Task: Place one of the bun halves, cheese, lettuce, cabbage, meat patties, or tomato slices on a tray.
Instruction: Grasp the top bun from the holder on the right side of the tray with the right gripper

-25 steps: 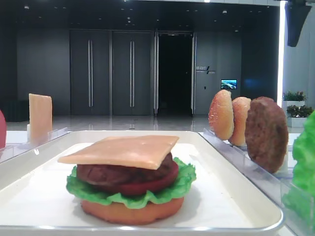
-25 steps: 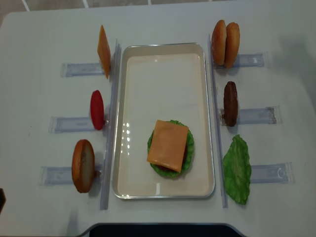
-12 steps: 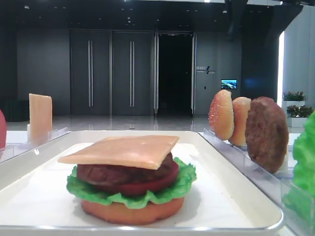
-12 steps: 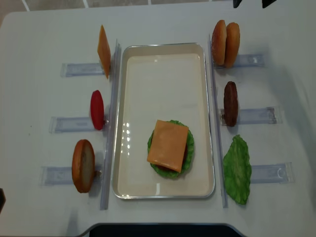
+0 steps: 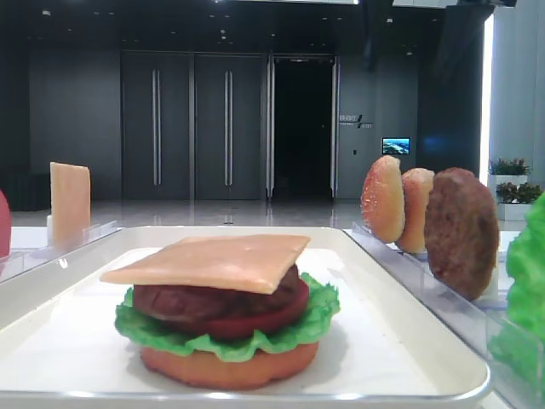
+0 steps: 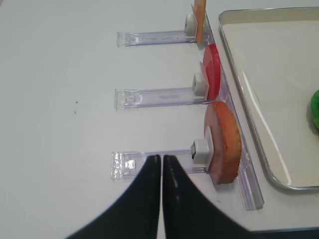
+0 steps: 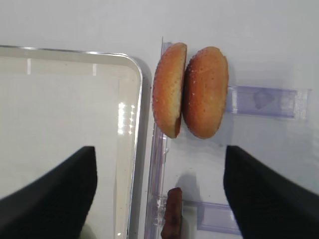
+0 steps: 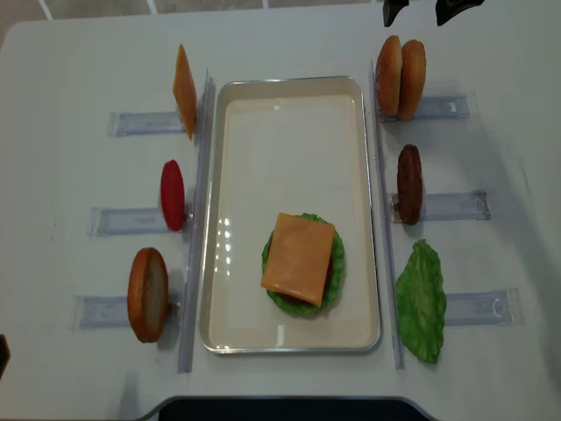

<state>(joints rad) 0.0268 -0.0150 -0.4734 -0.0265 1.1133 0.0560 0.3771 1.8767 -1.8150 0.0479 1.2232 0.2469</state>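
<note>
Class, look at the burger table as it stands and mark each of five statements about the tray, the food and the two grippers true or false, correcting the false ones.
1. A cheese slice lies on top of the stack in the tray. True.
2. Two bun halves stand on edge to the right of the tray. True.
3. The right gripper is shut on a bun half. False: its fingers are spread wide above the buns and hold nothing.
4. The left gripper is wide open. False: its fingers are pressed together and hold nothing.
5. The lettuce outside the tray lies left of it. False: it lies to the right.
</note>
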